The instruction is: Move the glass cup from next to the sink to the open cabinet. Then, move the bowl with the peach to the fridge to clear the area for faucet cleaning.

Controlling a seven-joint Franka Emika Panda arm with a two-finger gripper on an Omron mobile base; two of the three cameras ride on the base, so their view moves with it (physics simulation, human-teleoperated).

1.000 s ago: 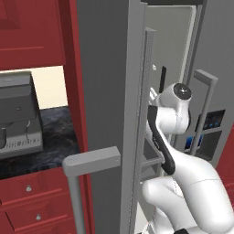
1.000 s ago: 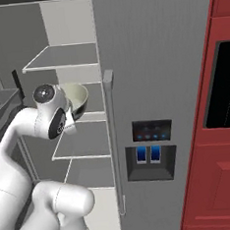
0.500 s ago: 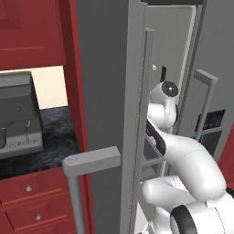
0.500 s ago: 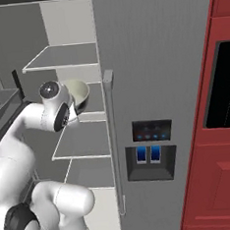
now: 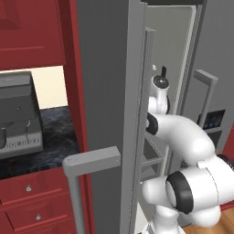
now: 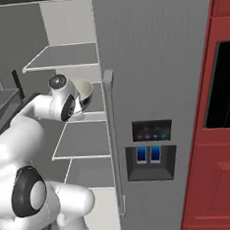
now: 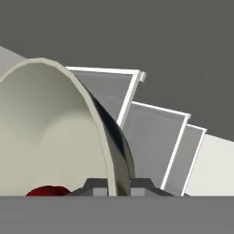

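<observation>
Two fingertips (image 7: 96,186) of my gripper (image 7: 113,188) are pinched on the rim of the bowl (image 7: 50,137), one inside the wall and one outside. Bowl fills the left of the hand view, pale inside facing the camera, rim edge running up from between the fingertips. Peach (image 7: 48,191) sits low in the bowl, just its reddish top visible. Right base view: bowl (image 6: 83,91) is inside the open fridge (image 6: 156,59), above the white shelf (image 6: 84,139) and below the upper shelf (image 6: 60,57); whether it touches a shelf I can't tell. My arm reaches in past the door edge and its long bar handle (image 6: 113,137). Dispenser panel (image 6: 150,151) on the closed door to the right.
</observation>
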